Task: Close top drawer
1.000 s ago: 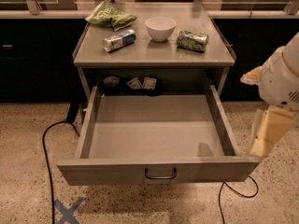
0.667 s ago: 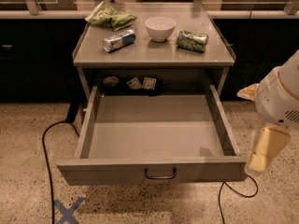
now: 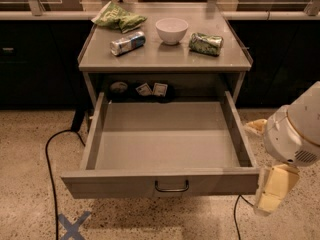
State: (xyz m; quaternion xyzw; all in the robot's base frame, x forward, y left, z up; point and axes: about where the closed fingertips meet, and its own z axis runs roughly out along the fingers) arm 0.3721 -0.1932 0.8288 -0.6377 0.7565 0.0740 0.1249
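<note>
Tool (image 3: 271,193) beside top drawer (image 3: 125,183) corner

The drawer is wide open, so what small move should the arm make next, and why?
Probably swing the pincer across in front of the top drawer, toward its handle, ready to push. The drawer stands pulled out, and the pincer hangs beside its front right corner, not before the front face.

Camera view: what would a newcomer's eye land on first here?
The top drawer gapes wide open and empty at centre. The robot's cream hand hangs low at right, just beside the drawer's front right corner. On the cabinet top behind sit a white bowl and a green bag.
</note>
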